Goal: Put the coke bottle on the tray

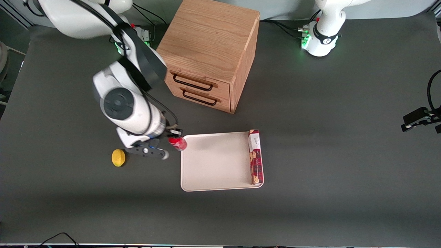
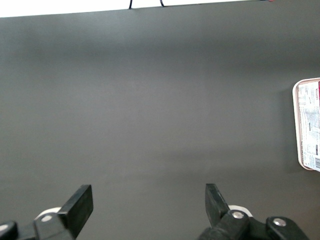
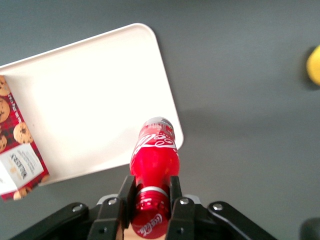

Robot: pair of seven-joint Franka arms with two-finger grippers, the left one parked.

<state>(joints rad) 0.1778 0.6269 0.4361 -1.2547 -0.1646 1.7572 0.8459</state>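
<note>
Right wrist view showed me the gripper [image 3: 150, 200] pinching the coke bottle [image 3: 154, 160] near its cap, fingers pressed on both sides. I saw the bottle held above the corner of the tray [image 3: 95, 90], over its rim. A biscuit box [image 1: 255, 156] lay in the tray along one edge, and a lemon [image 1: 118, 157] sat toward the working arm's end of the worktop.

1. Bright, even light from above on the dark tabletop [image 1: 344, 137].
2. Soft shadows beside the wooden cabinet [image 1: 210, 55].
3. Strong white glare on the tray [image 3: 90, 100] up close.
4. Sharp up close on the red bottle [image 3: 154, 155] in the hand [image 3: 150, 200].
</note>
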